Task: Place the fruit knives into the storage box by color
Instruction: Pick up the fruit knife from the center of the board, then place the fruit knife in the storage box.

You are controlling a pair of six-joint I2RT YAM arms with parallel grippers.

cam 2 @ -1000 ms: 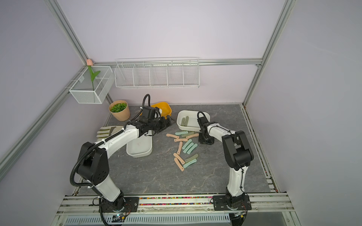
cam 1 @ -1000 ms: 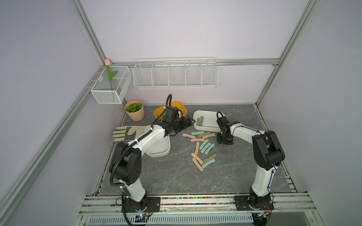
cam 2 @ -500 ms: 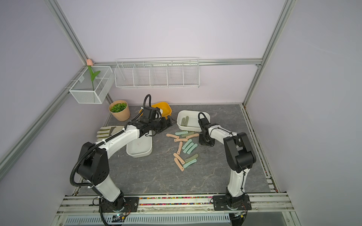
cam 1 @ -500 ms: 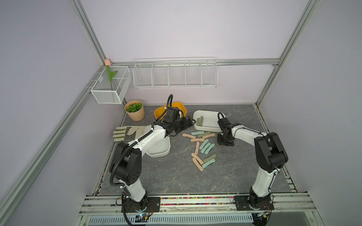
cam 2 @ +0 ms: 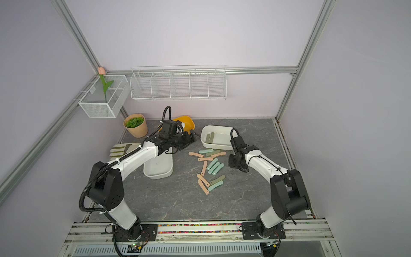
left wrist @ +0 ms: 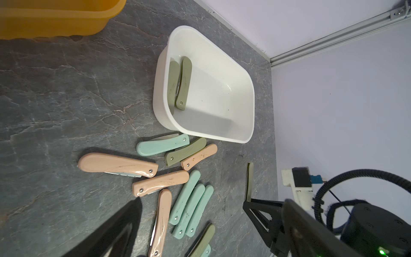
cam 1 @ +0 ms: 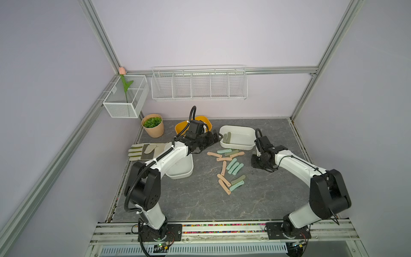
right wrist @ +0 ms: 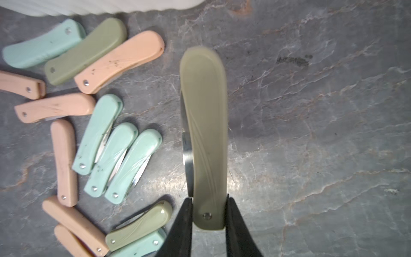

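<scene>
Among the small curved plastic fruit knives, one olive-green knife shows a silver rivet; others are peach-pink or pale mint. One rectangular plastic tub is white, a rounded plastic bin yellow. The flat tabletop is dark grey with pale marble veining.

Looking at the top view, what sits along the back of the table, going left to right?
Tan pot with a green plant → yellow plastic tub → white plastic storage box holding two olive green fruit knives.

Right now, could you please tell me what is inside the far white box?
Two olive knives lie side by side against one wall of the far white box, one partly covering the other; nothing else shows.
</scene>
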